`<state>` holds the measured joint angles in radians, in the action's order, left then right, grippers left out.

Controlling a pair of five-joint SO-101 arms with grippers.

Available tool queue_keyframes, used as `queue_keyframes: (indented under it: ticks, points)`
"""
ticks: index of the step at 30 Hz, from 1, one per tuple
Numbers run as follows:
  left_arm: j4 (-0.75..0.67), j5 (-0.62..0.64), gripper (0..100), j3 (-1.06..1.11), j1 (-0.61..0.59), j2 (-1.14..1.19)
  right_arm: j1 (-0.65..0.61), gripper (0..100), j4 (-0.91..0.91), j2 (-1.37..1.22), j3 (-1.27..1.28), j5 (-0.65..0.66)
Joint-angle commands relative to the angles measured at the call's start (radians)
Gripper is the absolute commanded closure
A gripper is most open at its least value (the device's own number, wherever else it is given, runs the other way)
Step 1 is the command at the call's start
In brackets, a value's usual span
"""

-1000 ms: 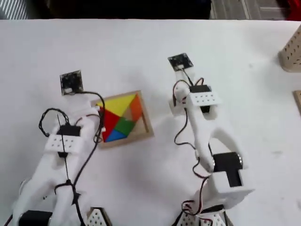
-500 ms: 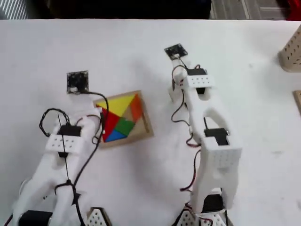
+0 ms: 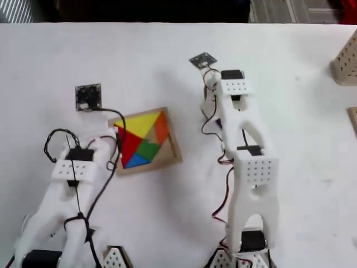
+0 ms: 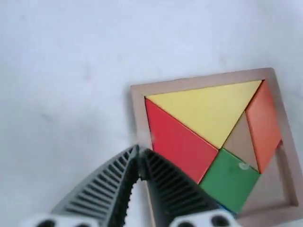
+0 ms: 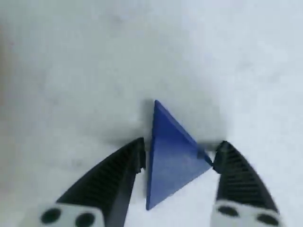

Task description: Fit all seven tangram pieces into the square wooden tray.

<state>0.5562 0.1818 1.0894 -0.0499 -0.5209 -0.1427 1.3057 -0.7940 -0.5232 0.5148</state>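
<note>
Though well apart from tray, perforated block at table edge.

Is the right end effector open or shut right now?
Open: the right end effector has its jaws spread on either side of the blue triangle, which lies flat on the table.

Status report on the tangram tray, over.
Left tool shut, tip at the wooden tray rim by the red triangle. Right tool open astride a blue triangle on the table. Tray part filled, one corner bare.
</note>
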Motion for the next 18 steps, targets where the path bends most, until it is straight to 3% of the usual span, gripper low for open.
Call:
queue_keyframes:
  ticks: [1,5,13,18]
  points:
    - [-0.021,-0.006,98,-0.009,-0.008,-0.028,0.028,93.4,0.039,0.002,-0.034,0.009]
    - [-0.021,-0.006,98,-0.009,-0.008,-0.028,0.028,93.3,0.041,0.002,-0.034,0.009]
    - [-0.02,-0.006,98,-0.009,-0.008,-0.028,0.028,76.2,0.062,0.016,-0.037,0.012]
    - [-0.02,-0.008,98,-0.009,-0.008,-0.03,0.027,73.1,0.128,0.091,-0.037,-0.026]
